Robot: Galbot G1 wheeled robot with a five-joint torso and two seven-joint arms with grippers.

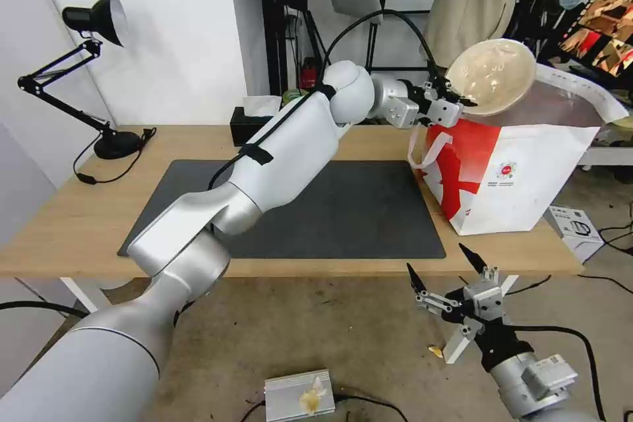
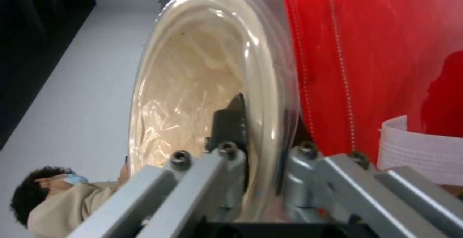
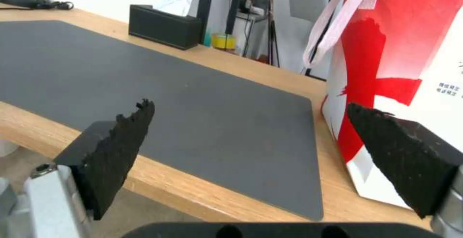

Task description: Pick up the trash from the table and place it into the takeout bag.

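A beige paper-like bowl (image 1: 491, 76) hangs tilted on its edge above the open top of the red-and-white takeout bag (image 1: 521, 175). My left gripper (image 1: 453, 104) is shut on the bowl's rim. In the left wrist view one black pad (image 2: 234, 122) lies inside the bowl (image 2: 202, 82), with the bag's red side (image 2: 386, 50) right beside it. The bag stands at the right end of the table (image 1: 79, 211), next to the dark mat (image 1: 369, 211). My right gripper (image 1: 436, 257) hangs open in front of the table's front edge, higher than its top; from its wrist view it (image 3: 249, 106) faces the mat (image 3: 144, 82) and the bag (image 3: 410, 68).
A black tissue box (image 1: 254, 122) sits at the table's back edge and a black desk lamp (image 1: 99, 20) stands at the far left. A small white carton (image 1: 577, 227) lies beside the table's right end. A silver box (image 1: 297, 395) rests on the floor.
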